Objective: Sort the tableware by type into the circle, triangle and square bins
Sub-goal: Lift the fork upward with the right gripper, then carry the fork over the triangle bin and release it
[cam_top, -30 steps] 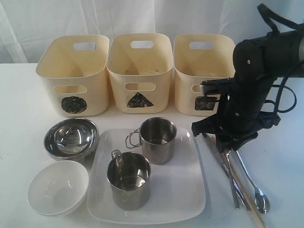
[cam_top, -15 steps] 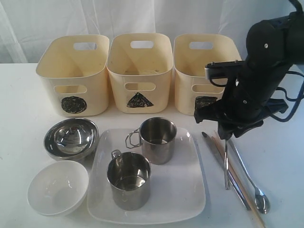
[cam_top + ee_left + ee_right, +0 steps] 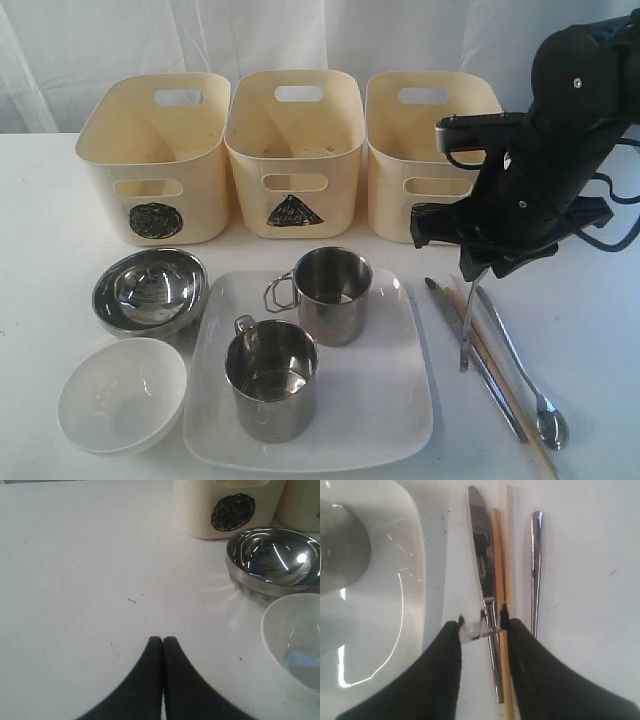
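— Steel in the right claw (image 3: 478,272)? What does the wide view show?
— A thin cutlery piece (image 3: 466,330), pinched at its top and hanging clear of the counter (image 3: 40,220), near the right edge. Fork or not, I can't tell. Under it lie a knife (image 3: 505,415), chopsticks (image 3: 530,445) and a spoon (image 3: 551,429), side by side.
— And the rest?
— Three bins line the back edge: circle bin (image 3: 155,160), triangle bin (image 3: 295,150), square bin (image 3: 425,140). In front sits a plate (image 3: 390,400) carrying a back mug (image 3: 333,293) and a front mug (image 3: 272,378). Toward the front-left corner are a steel bowl (image 3: 150,290) and a white bowl (image 3: 122,393), the white one nearer the front edge.
— Left wrist view?
— The left claw (image 3: 163,642) has its fingers pressed together on nothing, over bare counter. Beyond it are the steel bowl (image 3: 272,562), the white bowl (image 3: 295,640) just beside it, and the circle bin (image 3: 225,510).
— Right wrist view?
— The right claw (image 3: 483,625) clamps the cutlery piece (image 3: 477,629), seen end-on. Below lie the knife (image 3: 481,540), chopsticks (image 3: 497,555) and spoon (image 3: 536,565), with the plate (image 3: 395,580) beside the knife.
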Controlling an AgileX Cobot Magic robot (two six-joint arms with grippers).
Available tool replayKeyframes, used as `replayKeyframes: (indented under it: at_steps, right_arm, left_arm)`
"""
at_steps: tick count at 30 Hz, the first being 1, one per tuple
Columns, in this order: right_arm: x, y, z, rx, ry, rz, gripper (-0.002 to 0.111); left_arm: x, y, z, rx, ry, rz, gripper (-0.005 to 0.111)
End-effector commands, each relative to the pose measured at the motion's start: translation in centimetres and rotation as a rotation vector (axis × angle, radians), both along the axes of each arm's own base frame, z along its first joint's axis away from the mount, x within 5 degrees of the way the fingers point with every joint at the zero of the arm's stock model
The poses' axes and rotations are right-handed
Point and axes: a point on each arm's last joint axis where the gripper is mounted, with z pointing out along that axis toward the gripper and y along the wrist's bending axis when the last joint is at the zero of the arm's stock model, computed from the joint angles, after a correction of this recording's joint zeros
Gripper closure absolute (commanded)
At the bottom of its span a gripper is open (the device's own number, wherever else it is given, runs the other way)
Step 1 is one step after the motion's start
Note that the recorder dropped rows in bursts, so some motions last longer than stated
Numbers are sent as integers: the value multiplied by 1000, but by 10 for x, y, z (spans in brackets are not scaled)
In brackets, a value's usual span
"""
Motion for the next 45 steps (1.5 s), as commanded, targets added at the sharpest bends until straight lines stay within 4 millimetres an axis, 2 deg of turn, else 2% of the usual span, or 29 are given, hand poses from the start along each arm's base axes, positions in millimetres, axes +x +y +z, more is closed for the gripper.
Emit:
replayKeyframes:
  at_steps: [1,8,21,25,31,37,39,40,41,42,43,45]
  right_arm:
    - [0,-1,4,-1,-27,8,79]
    - [3,0,5,9,-58,10,101]
    - [3,0,9,16,-78,10,102]
    - [5,1,26,42,-145,11,102]
    - [17,7,68,123,-324,8,102]
    - [37,25,112,327,-542,40,102]
    - [48,31,123,387,-647,54,102]
    - [61,35,126,413,-741,51,102]
    - [70,38,124,435,-780,33,102]
    - [87,43,114,475,-827,-11,102]
    - [95,47,106,492,-832,-28,102]
    - [116,60,80,498,-812,-42,102]
  left_arm:
    - [0,0,-1,-5,-3,4,107]
    - [0,0,-1,-5,-3,4,107]
    - [0,0,-1,-5,-3,4,107]
    - [0,0,-1,-5,-3,4,107]
    - [0,0,-1,-5,-3,4,107]
    - [0,0,-1,-5,-3,4,107]
    - [0,0,-1,-5,-3,4,107]
    - [0,0,-1,-5,-3,4,107]
    - [0,0,-1,-5,-3,4,107]
    - [0,0,-1,-5,-3,4,107]
    - [0,0,-1,-5,-3,4,107]
    - [0,0,-1,-5,-3,4,107]
